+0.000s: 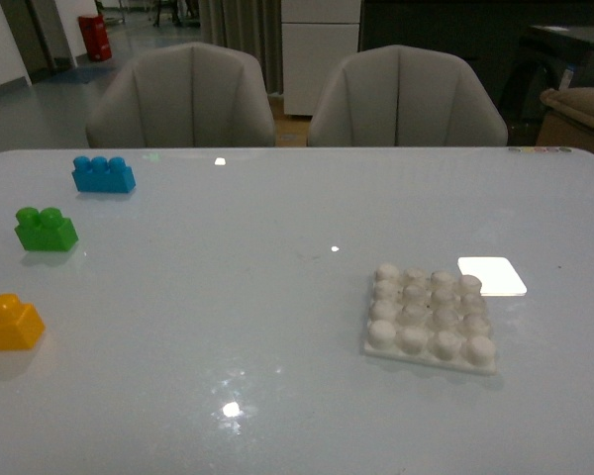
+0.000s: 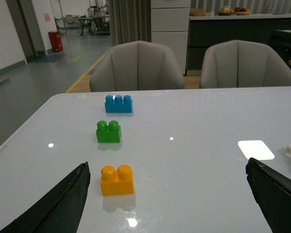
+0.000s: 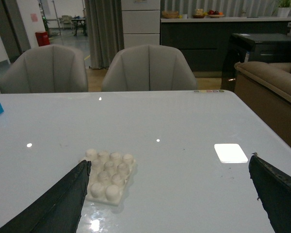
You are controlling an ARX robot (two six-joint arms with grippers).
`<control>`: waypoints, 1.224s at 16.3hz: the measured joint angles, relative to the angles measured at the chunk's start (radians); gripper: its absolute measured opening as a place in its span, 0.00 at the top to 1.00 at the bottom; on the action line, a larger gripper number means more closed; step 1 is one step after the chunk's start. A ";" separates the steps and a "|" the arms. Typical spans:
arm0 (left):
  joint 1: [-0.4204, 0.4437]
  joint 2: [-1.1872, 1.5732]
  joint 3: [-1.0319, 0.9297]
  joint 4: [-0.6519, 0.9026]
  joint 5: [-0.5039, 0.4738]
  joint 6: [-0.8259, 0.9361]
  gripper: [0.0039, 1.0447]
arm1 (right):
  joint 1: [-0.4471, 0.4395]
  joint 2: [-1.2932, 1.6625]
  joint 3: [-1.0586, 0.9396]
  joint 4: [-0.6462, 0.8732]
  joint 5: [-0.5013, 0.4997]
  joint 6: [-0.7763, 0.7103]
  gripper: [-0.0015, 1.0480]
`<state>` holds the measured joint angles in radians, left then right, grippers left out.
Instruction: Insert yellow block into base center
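The yellow block [image 1: 8, 323] sits on the table at the near left edge of the front view. In the left wrist view the yellow block [image 2: 117, 179] lies just inside one black finger [image 2: 63, 201] of my open left gripper [image 2: 167, 167], untouched. The white studded base [image 1: 432, 317] lies right of centre. In the right wrist view the base [image 3: 107, 175] lies beside one finger [image 3: 63, 204] of my open, empty right gripper [image 3: 169, 167]. Neither arm shows in the front view.
A green two-stud brick [image 1: 46, 229] and a blue three-stud brick [image 1: 103, 174] stand behind the yellow one at the left. A bright white rectangle [image 1: 491, 275] lies by the base's far right corner. Two grey chairs [image 1: 188, 97] stand behind the table.
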<state>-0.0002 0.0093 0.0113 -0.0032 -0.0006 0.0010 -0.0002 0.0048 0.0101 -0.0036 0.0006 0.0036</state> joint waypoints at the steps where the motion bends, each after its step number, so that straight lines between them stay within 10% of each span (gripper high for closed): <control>1: 0.000 0.000 0.000 0.000 0.000 0.000 0.06 | 0.000 0.000 0.000 0.000 0.000 0.000 0.06; 20: 0.000 0.000 0.000 0.000 0.000 0.000 0.06 | 0.000 0.000 0.000 0.000 0.000 0.000 0.06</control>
<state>-0.0002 0.0093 0.0113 -0.0032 -0.0006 0.0010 -0.0002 0.0048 0.0101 -0.0040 0.0006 0.0036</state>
